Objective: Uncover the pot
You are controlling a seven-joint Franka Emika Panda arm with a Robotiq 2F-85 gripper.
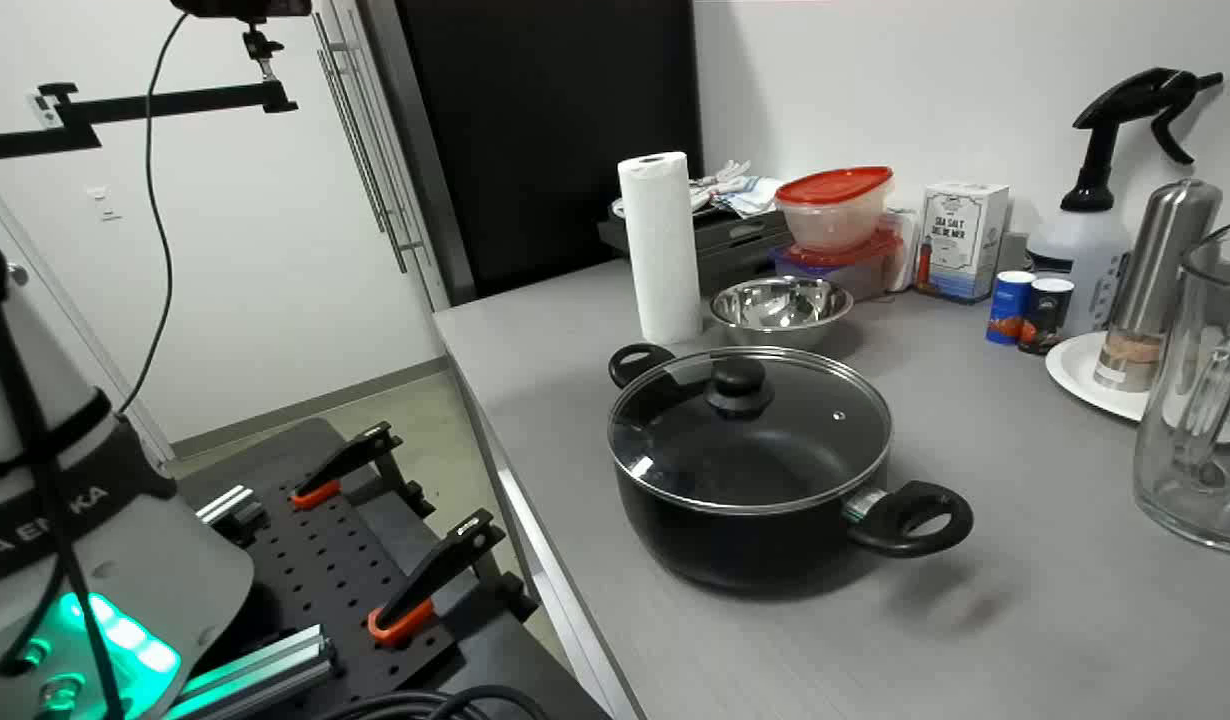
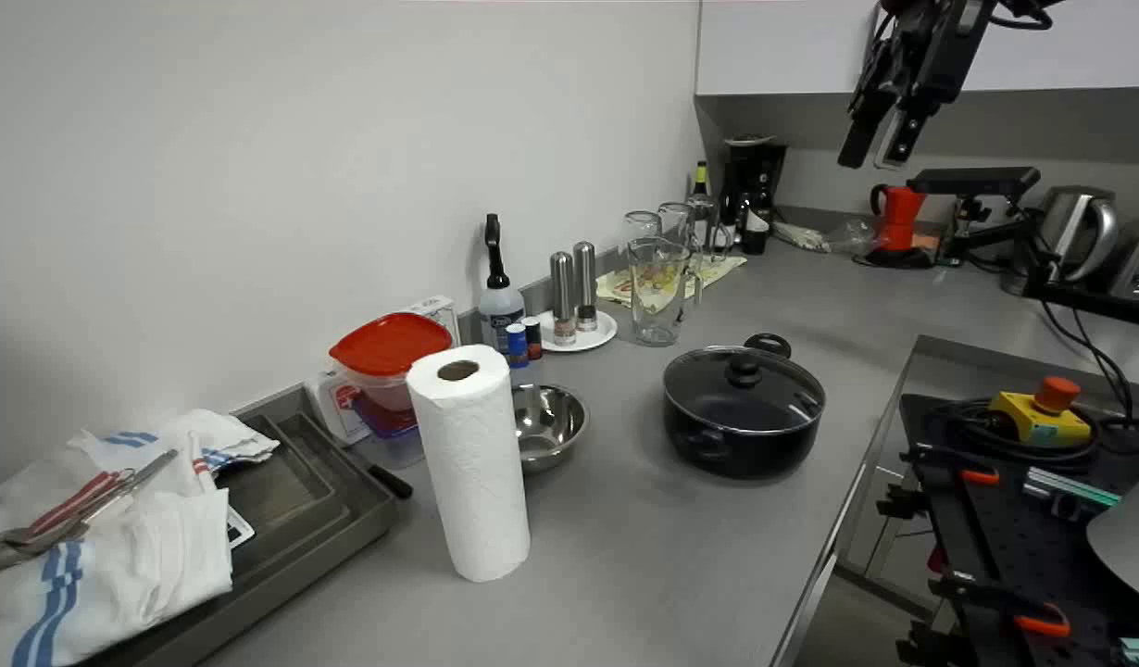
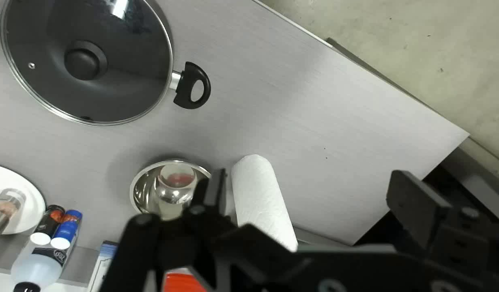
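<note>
The black pot [image 1: 755, 555] stands upright on the grey counter, and it also shows in an exterior view [image 2: 738, 452]. A round glass lid [image 1: 775, 445] with a black knob [image 1: 739, 386] and steel rim lies flat on the pot and covers it. In the wrist view the lid [image 3: 127, 85] fills the upper left, and one pot handle [image 3: 184, 91] sticks out beside it. My gripper [image 2: 871, 153] hangs high above the counter, apart from the pot and lid. In the wrist view the gripper [image 3: 312, 184] has its fingers wide apart with nothing held.
A paper towel roll [image 1: 661, 250] and a small steel bowl [image 1: 781, 305] stand close to the pot. A glass pitcher [image 1: 1200, 470] and a white plate [image 1: 1075, 365] with a grinder are nearby. A tray [image 2: 292, 547] with towels lies farther along. The counter edge [image 1: 535, 540] runs beside the robot.
</note>
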